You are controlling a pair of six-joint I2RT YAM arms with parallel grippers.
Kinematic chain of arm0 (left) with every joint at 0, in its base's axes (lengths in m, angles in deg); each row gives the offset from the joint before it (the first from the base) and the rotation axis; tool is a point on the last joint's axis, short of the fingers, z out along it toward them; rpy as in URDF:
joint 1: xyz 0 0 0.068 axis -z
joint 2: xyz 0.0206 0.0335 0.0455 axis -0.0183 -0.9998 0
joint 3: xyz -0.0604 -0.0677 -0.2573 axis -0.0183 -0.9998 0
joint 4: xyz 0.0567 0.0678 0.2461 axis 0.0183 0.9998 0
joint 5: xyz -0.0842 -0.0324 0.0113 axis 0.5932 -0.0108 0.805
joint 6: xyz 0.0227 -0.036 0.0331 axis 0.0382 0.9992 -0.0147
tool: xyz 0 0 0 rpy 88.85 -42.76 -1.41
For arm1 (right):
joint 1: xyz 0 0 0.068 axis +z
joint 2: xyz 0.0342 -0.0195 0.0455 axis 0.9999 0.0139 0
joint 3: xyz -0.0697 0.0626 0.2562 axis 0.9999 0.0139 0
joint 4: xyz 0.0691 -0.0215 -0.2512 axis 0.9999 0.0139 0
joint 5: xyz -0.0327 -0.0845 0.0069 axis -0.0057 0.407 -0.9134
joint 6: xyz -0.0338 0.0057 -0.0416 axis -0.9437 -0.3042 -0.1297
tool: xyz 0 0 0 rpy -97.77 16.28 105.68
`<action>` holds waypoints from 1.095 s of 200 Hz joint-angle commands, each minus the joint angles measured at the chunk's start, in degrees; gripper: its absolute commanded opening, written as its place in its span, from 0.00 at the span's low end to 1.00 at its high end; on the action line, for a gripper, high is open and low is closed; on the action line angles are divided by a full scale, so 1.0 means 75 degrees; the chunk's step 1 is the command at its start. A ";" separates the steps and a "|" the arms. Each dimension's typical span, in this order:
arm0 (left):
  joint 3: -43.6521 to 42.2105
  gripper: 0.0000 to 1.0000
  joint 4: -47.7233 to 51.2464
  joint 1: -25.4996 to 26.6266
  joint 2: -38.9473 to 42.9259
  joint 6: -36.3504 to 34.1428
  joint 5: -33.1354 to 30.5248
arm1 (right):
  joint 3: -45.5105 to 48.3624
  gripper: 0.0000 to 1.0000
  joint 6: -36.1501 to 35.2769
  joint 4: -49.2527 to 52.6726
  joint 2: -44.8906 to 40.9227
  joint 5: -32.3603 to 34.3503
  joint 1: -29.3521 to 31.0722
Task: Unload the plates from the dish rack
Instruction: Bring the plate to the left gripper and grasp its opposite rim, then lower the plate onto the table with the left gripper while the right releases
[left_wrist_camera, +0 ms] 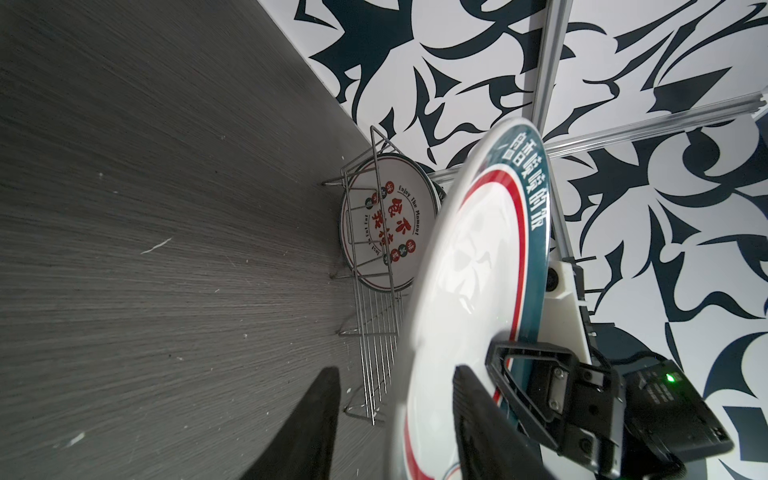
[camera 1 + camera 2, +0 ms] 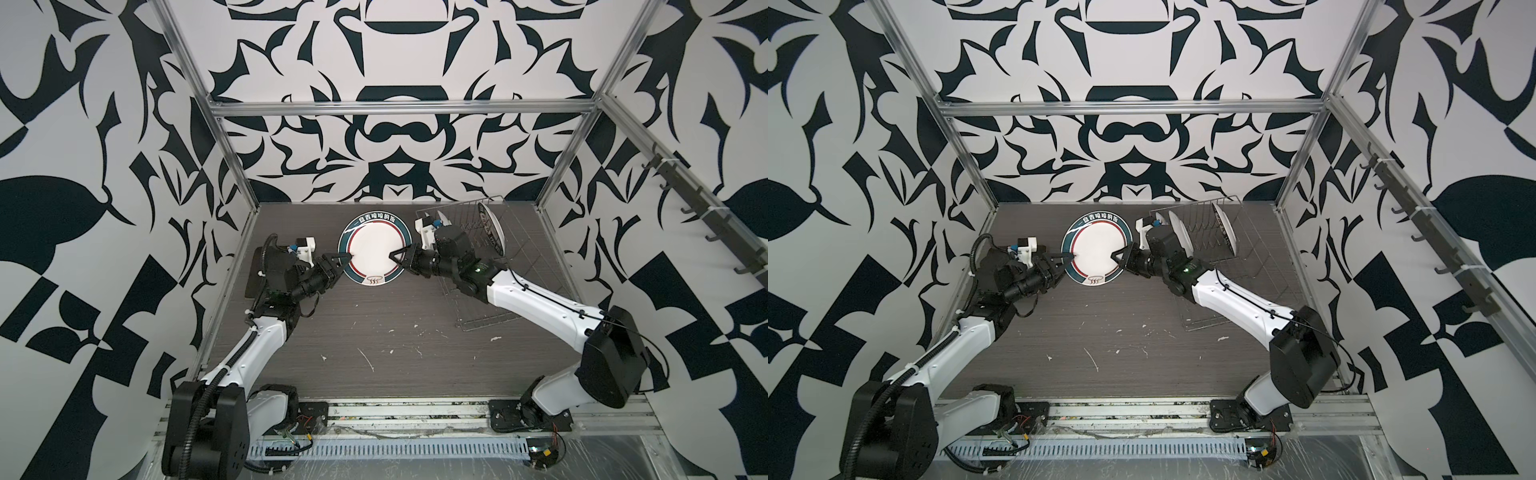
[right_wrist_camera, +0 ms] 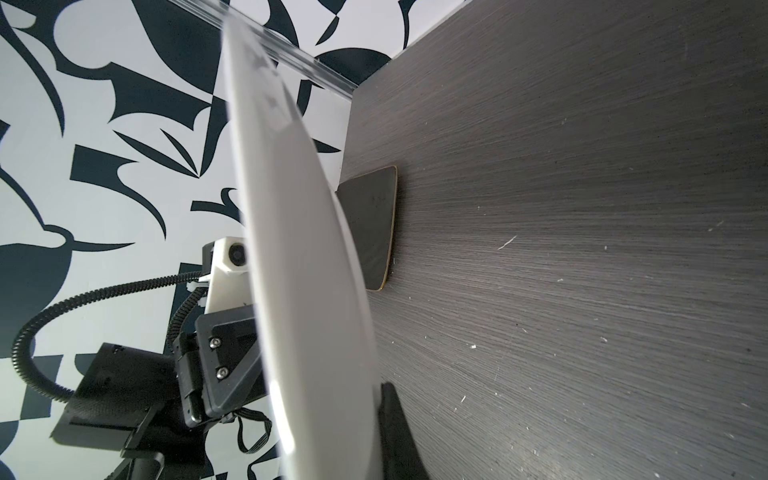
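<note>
Spanning the gap between the two arms, the teal-rimmed plate (image 2: 376,245) was held face up off the table (image 2: 374,340) at far centre, just left of the dish rack (image 2: 488,322). Its right edge was pinched by the right gripper (image 2: 392,254), whose jaws were closed tight on it. Its left rim was straddled by the left gripper (image 2: 347,261) with jaws partly spread; in the left wrist view one finger (image 1: 307,424) was seen clear of the plate's underside. In the rack, at far right, a red-character plate (image 1: 384,224) was stood upright at the tall far end. A second white plate (image 2: 1177,232) was seen standing beside it, partly hidden by the right arm. A dark square plate (image 3: 370,228) was laid flat at far left.
</note>
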 commanded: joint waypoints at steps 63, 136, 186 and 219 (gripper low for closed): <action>-0.0133 0.32 -0.0314 0.0024 -0.0118 0.0066 0.0068 | -0.0020 0.00 0.0111 -0.0962 -0.0345 -0.0546 0.0113; -0.0132 0.04 -0.0194 0.0022 -0.0082 0.0104 -0.0012 | 0.0042 0.00 0.0123 -0.1090 -0.0356 -0.0704 0.0115; -0.0154 0.00 -0.0238 0.0020 0.0027 0.0145 -0.0121 | 0.0089 0.27 0.0124 -0.1148 -0.0427 -0.0737 0.0109; -0.0207 0.00 -0.0168 -0.0012 0.0327 0.0163 -0.0421 | 0.0069 0.64 0.0033 -0.0929 -0.0473 -0.0715 0.0065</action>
